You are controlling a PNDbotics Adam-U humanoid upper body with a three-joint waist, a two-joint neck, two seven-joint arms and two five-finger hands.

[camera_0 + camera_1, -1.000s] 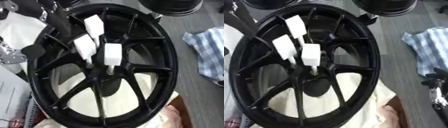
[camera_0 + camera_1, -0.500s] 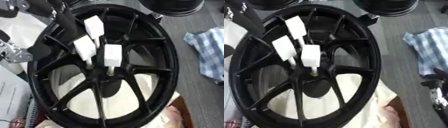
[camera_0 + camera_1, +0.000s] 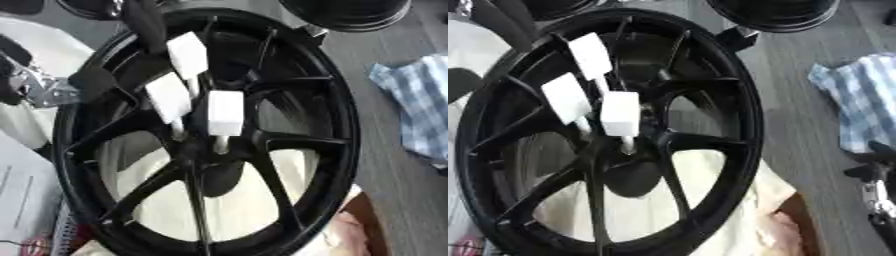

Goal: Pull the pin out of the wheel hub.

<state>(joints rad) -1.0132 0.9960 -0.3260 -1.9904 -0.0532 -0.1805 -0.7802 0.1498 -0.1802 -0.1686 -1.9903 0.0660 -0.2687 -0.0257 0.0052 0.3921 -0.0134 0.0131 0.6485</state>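
grey floor under one large black wheel (image 3: pixel 206 130) lying spokes up; landmark: its hub (image 3: pixel 206 150). three pins with white block heads stand around the hub: pin a (image 3: pixel 225 114) just above it, pin b (image 3: pixel 168 98) to its upper left, pin c (image 3: pixel 188 54) further up. none is out, so the step in hand is the approach. left hand (image 3: pixel 83 82) sits over the rim, left of the hub; its fingers are spread open and hold nothing. right hand (image 3: pixel 877 185) hangs well right of the wheel; state: cannot tell. judgement: next move needs the left hand over pin b, closing on the head, then a straight pull along the shank. also two more black wheels at the far edge, one checked cloth (image 3: pixel 416 107) to the right.
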